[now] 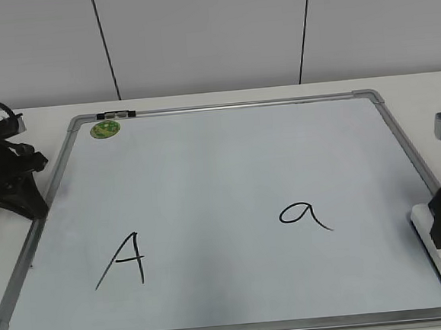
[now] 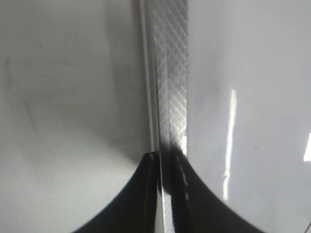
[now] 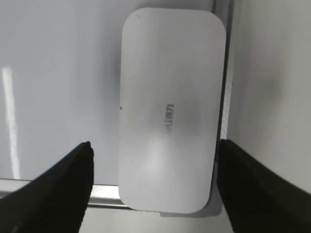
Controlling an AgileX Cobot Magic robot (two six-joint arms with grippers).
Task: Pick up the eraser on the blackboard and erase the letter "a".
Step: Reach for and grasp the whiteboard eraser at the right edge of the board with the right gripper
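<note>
The right hand hangs spread wide over the eraser, one dark finger on each side of the block and neither touching it. A single eraser is in view: a white rounded rectangle whose long axis runs straight away from the hand, along the board's frame, with its small grey lettering running the same way. Its near end overhangs the frame rail at the lower right corner of the blackboard, and its outer edge lies against the side rail.

Beyond the hand, toward the middle of the one board, sits the letter "a", its tail pointing back toward the right hand. Farther off, on the opposite half, stands one capital "A". One round green sticker marks the far corner.

The left hand rests at the board's opposite edge, on the metal frame. From its wrist, the dark fingers appear pressed together over the hatched metal frame, though the close view leaves that uncertain.
</note>
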